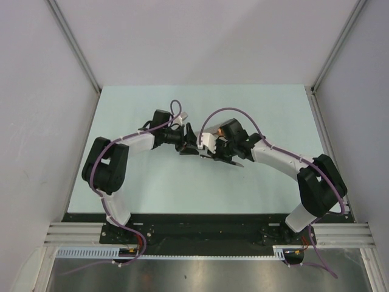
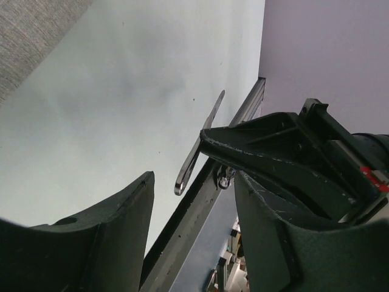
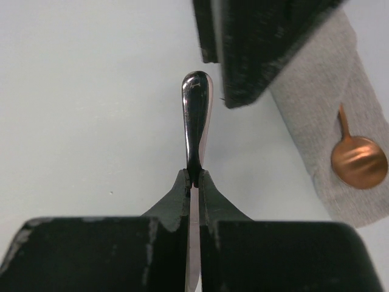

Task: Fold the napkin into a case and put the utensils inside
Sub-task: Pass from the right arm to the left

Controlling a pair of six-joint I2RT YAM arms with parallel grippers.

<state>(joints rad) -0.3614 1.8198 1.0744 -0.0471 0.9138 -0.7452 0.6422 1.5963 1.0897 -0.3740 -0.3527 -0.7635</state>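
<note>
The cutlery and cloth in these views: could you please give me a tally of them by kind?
Copper spoon: 1
Silvery utensil: 1
Folded napkin case: 1
Total: 3

No legible txt, labels, brands or nos. in any view. Small red mark point(image 2: 365, 171) on right end effector point(image 2: 211, 143) housing, left wrist cam, too blurred to read.

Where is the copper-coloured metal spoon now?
Right wrist view, far right: the spoon lies on the grey-beige fabric case, right of the silvery utensil in the right gripper.
</note>
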